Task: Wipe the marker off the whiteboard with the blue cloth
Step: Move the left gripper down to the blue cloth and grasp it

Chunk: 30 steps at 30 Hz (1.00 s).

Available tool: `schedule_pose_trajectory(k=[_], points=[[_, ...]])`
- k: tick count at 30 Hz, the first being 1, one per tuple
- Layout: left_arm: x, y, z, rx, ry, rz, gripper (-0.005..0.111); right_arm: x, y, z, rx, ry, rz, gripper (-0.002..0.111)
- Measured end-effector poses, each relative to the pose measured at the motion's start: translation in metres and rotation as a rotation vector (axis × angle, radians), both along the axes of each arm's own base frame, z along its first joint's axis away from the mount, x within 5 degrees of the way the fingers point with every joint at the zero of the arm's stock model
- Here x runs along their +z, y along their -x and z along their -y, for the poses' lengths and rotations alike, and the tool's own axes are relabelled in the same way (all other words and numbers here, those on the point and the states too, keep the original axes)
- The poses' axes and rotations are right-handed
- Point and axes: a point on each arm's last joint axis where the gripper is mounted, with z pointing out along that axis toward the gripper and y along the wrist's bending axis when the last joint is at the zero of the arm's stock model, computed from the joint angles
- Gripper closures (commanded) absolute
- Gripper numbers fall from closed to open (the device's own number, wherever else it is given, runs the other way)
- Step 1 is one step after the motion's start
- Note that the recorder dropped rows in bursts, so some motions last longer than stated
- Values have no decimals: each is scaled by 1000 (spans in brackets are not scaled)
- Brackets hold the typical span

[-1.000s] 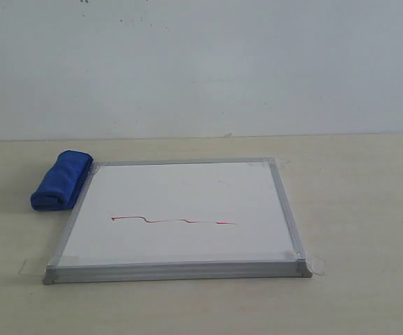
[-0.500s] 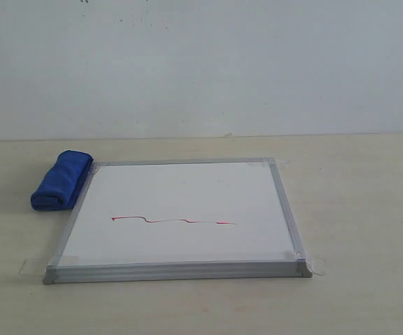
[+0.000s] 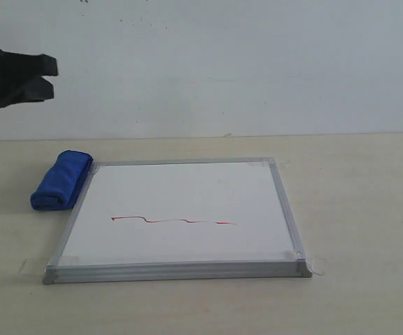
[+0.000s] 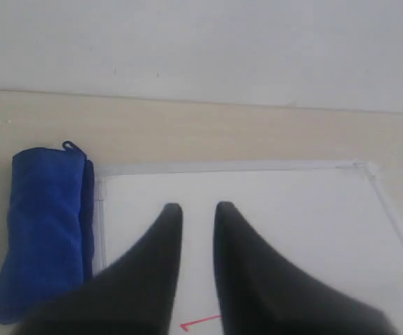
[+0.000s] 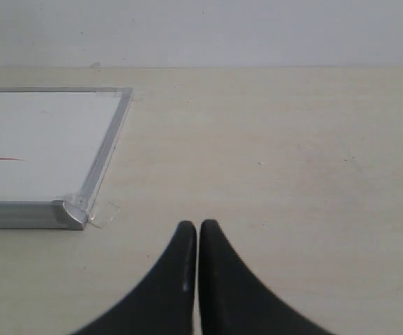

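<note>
Blue cloth (image 3: 62,180), a thick plush roll of deep blue microfibre, lies toward the left edge of the pale wood-grained bench (image 3: 355,209), lengthwise along the left frame of the flat rectangular whiteboard (image 3: 173,269) with its silver aluminium rim, up by the board's far-left corner; whether it touches the frame or sits just beside it cannot be told. The board lies flat about mid-bench; the thin red wavy marker line (image 3: 173,221) runs across its nearer half, unwiped.

The black left gripper (image 3: 50,77) hangs high above the bench's left edge, well clear of the cloth, its jaws a narrow gap apart and holding nothing; the left wrist view shows the same slim gap. The black right gripper (image 5: 197,225) has its jaws pressed together, empty, over bare bench beyond the board's near-right corner.

By its look the cloth should be light, soft and squashy, not slippery, and in no way fragile; it may unroll or sag if pinched at one end. The best hold is probably from above across the middle of the roll, the jaws first spread wider than its thickness, biting deep enough to catch all the layers; the cloth could skid on the bench if nudged sideways.
</note>
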Motion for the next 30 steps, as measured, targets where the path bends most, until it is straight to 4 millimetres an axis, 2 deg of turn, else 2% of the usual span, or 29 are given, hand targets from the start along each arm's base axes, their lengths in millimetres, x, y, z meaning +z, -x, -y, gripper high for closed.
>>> schedule_pose_trajectory(k=[3,4,8,15,21,30], points=[[-24,-29,-3,-25,-49,-48,39,0,0,0,0,0,0,107],[-31,-37,-4,-35,-71,-61,33,0,0,0,0,0,0,107],[-49,-63,-8,-54,-139,-89,34,0,0,0,0,0,0,107],[-70,-89,-17,-25,-207,-136,34,0,0,0,0,0,0,107],[-88,-98,-25,-12,-300,-190,33,0,0,0,0,0,0,107],[-126,-101,-34,-5,-308,-331,31,0,0,0,0,0,0,107]])
